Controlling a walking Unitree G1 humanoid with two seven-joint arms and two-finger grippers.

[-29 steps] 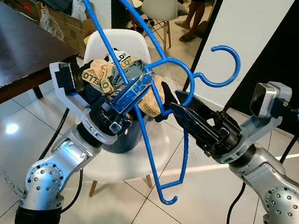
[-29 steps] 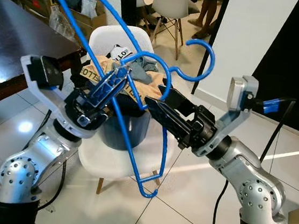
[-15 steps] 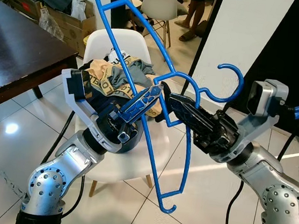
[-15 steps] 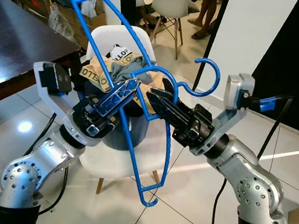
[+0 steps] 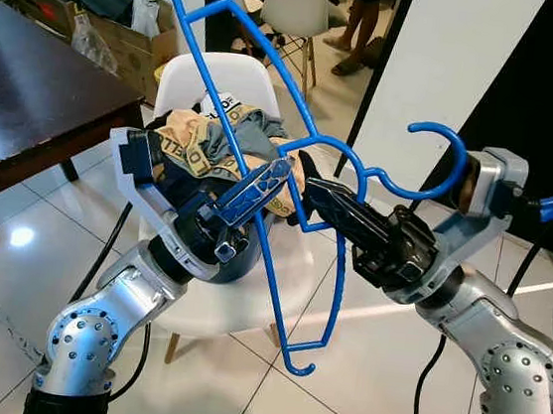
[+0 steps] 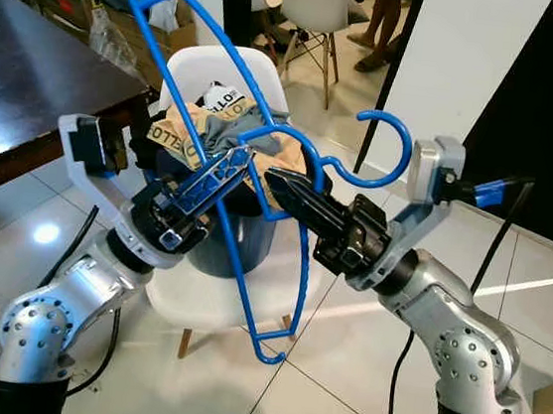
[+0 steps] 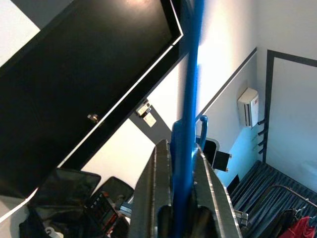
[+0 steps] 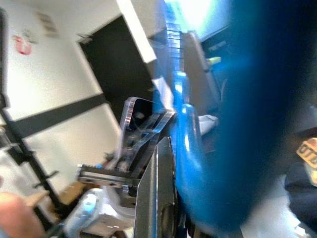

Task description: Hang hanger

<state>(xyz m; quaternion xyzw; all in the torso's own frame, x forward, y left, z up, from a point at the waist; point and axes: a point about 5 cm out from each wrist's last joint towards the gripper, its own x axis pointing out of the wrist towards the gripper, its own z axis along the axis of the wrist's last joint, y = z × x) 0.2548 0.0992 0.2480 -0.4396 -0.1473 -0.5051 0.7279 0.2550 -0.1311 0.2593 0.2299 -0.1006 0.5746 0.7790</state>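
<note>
Two grippers meet on one blue hanger [image 5: 285, 218] in front of you, held up in the air over the white chair [image 5: 237, 292]; your left gripper [image 5: 259, 187] comes in from 8 o'clock, fingers closed on the hanger's straight bar, and the left wrist view shows the blue rod pinched between both fingers [image 7: 154, 198]; your right gripper [image 6: 283, 190] reaches in from 4 o'clock, its black fingers [image 5: 337, 202] lying against the hanger's neck just under the curved hook; how tightly they close, you cannot tell, since the right wrist view is blurred blue; the hook [image 5: 440, 161] curls up at 2 o'clock beside the right wrist camera housing; the hanger's long end rises to 11 o'clock, its other end hangs down to 6 o'clock above the tiled floor [image 5: 10, 267]; behind it the chair holds a dark bucket [image 6: 238, 238] and crumpled clothes [image 5: 209, 139]; a dark table [image 5: 31, 79] sits at 9 o'clock; a person's legs [image 5: 362, 22] stand at 12 o'clock.
</note>
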